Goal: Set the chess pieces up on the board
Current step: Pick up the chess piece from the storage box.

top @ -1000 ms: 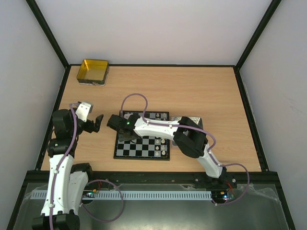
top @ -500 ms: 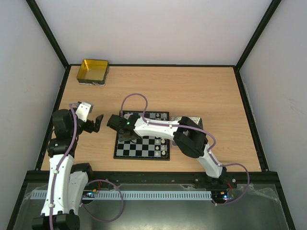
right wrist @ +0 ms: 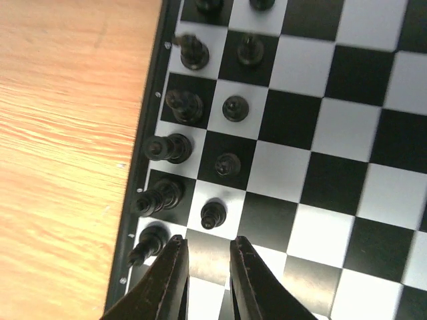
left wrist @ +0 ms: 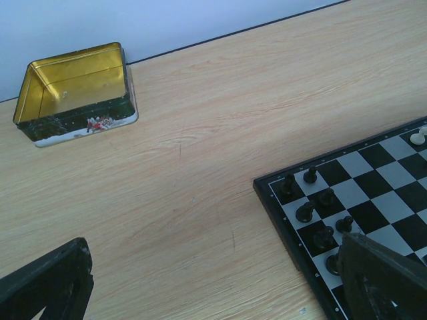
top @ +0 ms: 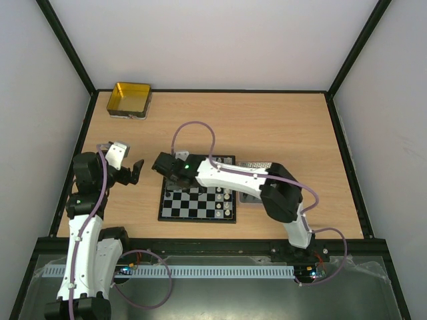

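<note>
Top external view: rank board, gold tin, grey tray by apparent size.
1. board
2. gold tin or grey tray: cannot rank, since the right arm hides much of the tray.

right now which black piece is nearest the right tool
The black pawn on the white square just ahead of the right tool; the others stand farther off.

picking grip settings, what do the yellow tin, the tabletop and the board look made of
Tin: likely thin metal, glossy gold inside, printed outer wall. Tabletop: wood or wood-look laminate, matte, grain streaks. Board: smooth printed squares, slight sheen; plastic or metal, cannot tell.
</note>
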`<state>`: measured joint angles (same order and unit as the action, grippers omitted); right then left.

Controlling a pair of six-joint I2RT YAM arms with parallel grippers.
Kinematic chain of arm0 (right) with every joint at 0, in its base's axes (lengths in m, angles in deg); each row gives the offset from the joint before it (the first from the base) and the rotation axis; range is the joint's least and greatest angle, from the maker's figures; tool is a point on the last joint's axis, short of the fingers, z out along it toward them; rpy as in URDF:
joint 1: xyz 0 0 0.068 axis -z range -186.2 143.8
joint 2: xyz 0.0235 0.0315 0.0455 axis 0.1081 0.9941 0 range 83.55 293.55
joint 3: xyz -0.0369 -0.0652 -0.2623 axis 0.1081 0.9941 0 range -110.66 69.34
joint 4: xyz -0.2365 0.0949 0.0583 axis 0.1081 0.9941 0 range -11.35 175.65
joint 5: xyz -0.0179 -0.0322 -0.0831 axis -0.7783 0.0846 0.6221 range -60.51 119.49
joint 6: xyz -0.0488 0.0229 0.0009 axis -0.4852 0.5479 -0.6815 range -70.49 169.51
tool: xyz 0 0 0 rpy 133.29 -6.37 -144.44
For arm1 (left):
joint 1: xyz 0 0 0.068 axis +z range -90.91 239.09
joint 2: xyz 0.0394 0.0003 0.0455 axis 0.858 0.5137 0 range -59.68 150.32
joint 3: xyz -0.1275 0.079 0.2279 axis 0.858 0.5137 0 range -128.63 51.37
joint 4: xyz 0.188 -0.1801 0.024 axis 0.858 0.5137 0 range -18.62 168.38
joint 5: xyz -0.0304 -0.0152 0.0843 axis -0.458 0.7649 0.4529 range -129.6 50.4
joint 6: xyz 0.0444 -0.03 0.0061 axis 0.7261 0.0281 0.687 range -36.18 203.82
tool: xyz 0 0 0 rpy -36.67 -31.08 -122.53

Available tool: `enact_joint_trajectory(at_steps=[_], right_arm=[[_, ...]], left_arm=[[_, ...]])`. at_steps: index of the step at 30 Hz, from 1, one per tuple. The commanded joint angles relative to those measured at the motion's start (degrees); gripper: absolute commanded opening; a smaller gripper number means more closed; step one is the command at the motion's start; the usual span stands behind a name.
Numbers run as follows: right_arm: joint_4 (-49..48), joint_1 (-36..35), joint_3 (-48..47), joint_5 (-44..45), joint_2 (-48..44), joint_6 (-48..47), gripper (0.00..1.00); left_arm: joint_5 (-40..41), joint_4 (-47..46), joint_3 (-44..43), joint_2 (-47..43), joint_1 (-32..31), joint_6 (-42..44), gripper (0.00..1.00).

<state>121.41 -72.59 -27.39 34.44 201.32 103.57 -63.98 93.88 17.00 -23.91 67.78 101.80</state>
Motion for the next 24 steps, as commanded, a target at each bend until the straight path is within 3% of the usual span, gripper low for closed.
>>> enact_joint_trajectory(at_steps=[1,7,14,24], right_arm=[[2.7,0.8,3.4,4.6,-8.9,0.9,0.18],[0.9,5.6,22.5,7.3,-24.9,5.2,0.18],[0.2,16.0,45.4,8.1,-44.5,10.8,0.18],[-2.3,21.8,54.8,5.1,-49.3,10.5,0.19]], left_arm=[[-0.2,-0.9,0.8,-0.4,0.3,0.4,0.99],[-0.2,-0.8,0.8,-0.3,0.5,0.7,0.99],[-0.6,-0.6,0.9,-0.4,0.6,0.8,0.99],[-1.1,-0.5,1.0,-0.6,0.6,1.2,0.99]])
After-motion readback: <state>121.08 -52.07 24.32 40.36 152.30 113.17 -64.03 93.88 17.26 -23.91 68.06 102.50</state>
